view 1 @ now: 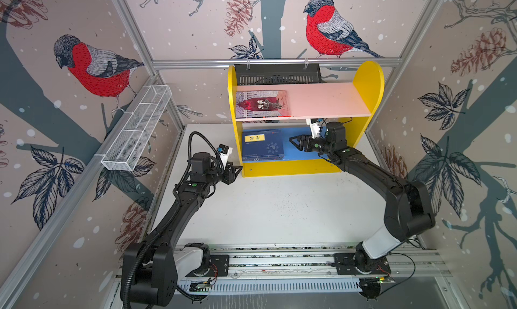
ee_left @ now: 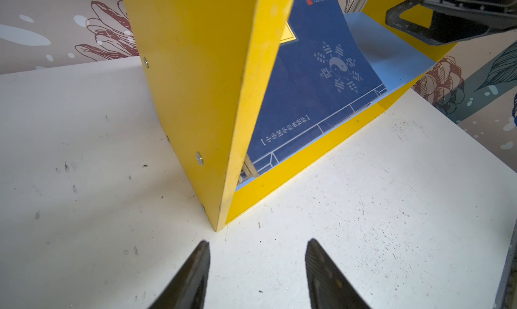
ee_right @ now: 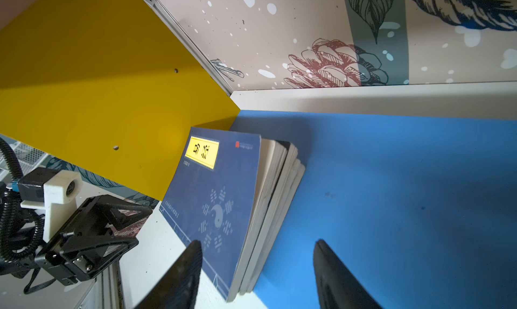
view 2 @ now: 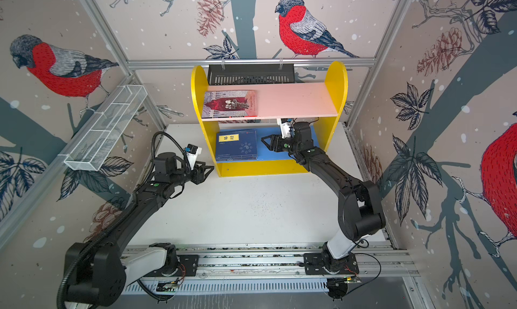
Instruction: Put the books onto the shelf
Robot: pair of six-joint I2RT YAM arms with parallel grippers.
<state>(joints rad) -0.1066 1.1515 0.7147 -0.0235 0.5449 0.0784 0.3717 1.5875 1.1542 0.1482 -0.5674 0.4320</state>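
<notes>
The yellow shelf point(view 1: 291, 167) point(view 2: 263, 167) stands at the back of the white table. A stack of navy books point(view 1: 263, 146) point(view 2: 236, 144) point(ee_left: 316, 78) point(ee_right: 218, 204) with a yellow label lies flat at the left end of its blue lower board point(ee_right: 391, 181). A red and grey book point(view 1: 261, 103) point(view 2: 229, 103) lies on the pink upper board point(view 1: 324, 100). My right gripper point(view 1: 292, 141) point(view 2: 264, 139) point(ee_right: 258, 242) is open beside the stack's right edge, holding nothing. My left gripper point(view 1: 239, 170) point(view 2: 209, 169) point(ee_left: 258, 241) is open and empty at the shelf's front left corner.
A white wire basket point(view 1: 137, 128) hangs on the left wall. A black slotted tray point(view 1: 277, 74) hangs behind the shelf. The pink board reaches over the right gripper. The bare white table point(view 1: 279, 209) lies between the shelf and the arm rail point(view 1: 279, 261).
</notes>
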